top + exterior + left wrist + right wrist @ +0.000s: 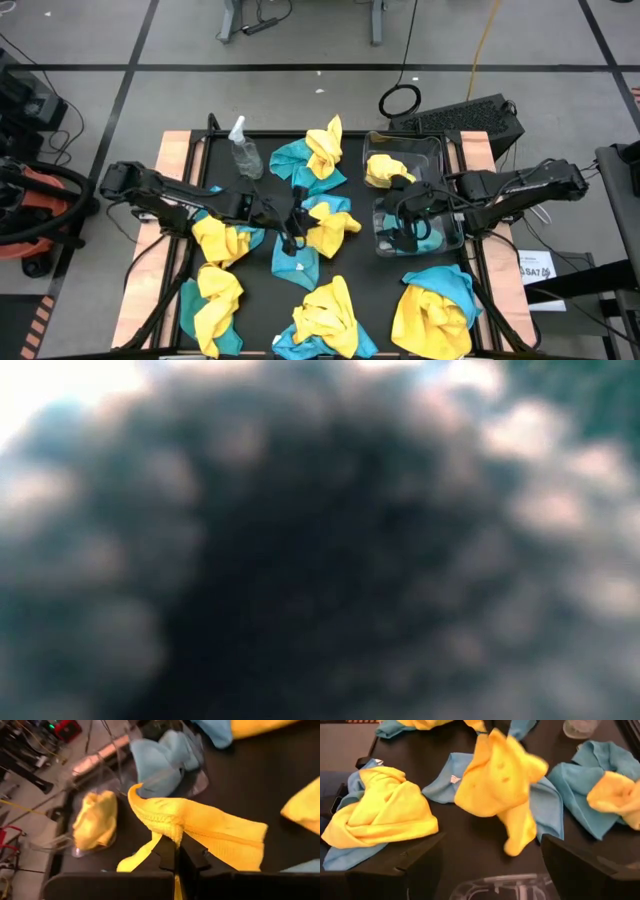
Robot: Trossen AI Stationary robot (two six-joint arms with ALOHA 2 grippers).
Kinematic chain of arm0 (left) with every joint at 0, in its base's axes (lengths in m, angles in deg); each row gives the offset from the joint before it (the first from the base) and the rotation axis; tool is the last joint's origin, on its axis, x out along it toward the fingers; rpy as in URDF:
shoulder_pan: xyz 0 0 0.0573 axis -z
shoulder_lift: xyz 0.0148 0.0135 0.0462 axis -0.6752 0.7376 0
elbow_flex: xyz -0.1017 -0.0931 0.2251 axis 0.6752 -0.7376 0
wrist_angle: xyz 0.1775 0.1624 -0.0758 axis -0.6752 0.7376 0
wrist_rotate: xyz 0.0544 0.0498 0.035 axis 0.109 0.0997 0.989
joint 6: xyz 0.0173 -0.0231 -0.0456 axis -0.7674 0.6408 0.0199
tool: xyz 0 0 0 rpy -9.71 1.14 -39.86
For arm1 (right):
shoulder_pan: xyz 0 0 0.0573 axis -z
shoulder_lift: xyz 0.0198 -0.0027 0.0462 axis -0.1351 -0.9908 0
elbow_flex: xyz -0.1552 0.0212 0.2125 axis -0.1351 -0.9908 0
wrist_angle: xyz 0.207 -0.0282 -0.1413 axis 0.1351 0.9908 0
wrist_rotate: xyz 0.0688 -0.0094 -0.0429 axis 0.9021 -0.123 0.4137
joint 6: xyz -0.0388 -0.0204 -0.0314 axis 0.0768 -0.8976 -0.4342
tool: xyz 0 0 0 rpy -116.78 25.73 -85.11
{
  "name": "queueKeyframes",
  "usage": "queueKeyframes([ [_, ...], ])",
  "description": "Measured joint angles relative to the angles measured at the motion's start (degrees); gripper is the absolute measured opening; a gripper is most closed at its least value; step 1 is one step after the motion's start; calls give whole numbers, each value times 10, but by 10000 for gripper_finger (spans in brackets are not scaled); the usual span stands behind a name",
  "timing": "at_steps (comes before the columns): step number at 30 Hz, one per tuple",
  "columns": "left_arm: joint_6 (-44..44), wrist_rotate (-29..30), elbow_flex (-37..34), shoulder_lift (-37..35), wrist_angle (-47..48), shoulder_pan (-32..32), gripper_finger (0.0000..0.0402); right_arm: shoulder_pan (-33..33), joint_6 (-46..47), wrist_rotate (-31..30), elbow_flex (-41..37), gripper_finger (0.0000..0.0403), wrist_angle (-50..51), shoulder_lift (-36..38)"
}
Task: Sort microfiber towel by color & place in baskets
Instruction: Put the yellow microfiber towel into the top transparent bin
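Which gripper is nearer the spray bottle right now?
Left. The left gripper, shut on a yellow towel mid-table, is nearer the spray bottle; the right gripper hangs open over the baskets.

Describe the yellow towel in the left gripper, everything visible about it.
The yellow towel is a fuzzy, matte microfiber cloth with a stitched hem. The left gripper is shut on a bunched fold of it; loose ends droop to either side. It hangs lifted near the table's middle, above a teal towel lying flat.

Grey concrete floor [300,50] around the work area.
Dark tape lines cross it; black box with a mesh side, coiled black cable [400,100], yellow cord [487,40].
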Motion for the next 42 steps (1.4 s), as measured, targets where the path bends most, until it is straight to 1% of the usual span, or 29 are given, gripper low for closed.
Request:
queueKeyframes([
  [4, -4, 0, 0, -34, -3, 1, 1, 0, -22, -2, 0, 313, -25, -21],
  [11, -16, 0, 0, -74, -22, 2, 0, 0, -66, -28, 0, 313, -95, -57],
  [15, -33, 0, 2, -87, -28, 6, 0, 0, -82, -57, 0, 313, -123, -69],
  [24, -74, 0, 30, -87, -29, 10, 0, 1, -116, -55, 0, 313, -215, -95],
  [28, -91, -3, 45, -87, -29, 12, 0, 1, -125, -50, 0, 313, -242, -113],
  [33, -111, -4, 56, -87, -29, 14, 0, 2, -140, 11, 0, 313, -290, -145],
  [36, -118, -9, 56, -87, -30, 14, 0, 3, -144, 20, 0, 313, -321, -164],
  [42, -117, -55, 56, -87, -38, 15, 0, 14, -154, 20, 0, 313, -367, -190],
])
